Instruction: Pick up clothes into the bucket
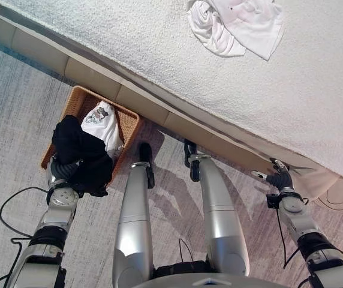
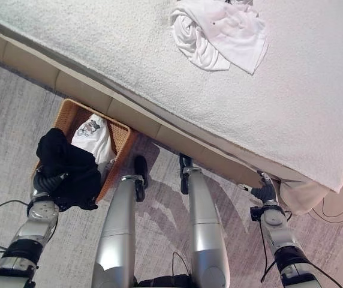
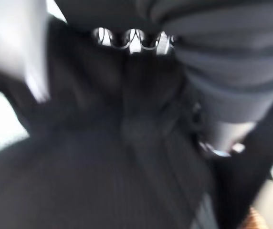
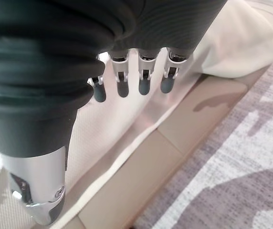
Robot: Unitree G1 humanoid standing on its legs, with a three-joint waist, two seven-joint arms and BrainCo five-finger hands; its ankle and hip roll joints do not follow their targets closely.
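- Black garment [image 1: 80, 155] hangs bunched over my left hand [image 1: 60, 171], at the near rim of the wicker bucket [image 1: 131, 127] on the carpet.
- Left wrist view: the dark cloth wraps the hand; only the finger bases show above it, so I cannot tell how the fingers are set.
- Right hand [image 4: 131, 86] hangs near the bed edge [image 1: 177, 120], fingers straight and apart, holding nothing.
- White printed shirt [image 1: 101, 123] already lies inside the bucket, just beyond the black garment.
- White clothes [image 1: 234, 24] lie bunched on the bed cover [image 1: 129, 42], well apart from both hands.
- Risk, in my judgement: the black garment sits over the near rim, not fully inside. If I release here, part may slide down the outside onto the carpet.
- Second risk: cloth draped round the fingers may snag on them and come back out when I withdraw.
- Remedy: carry the hand farther over the bucket before opening.
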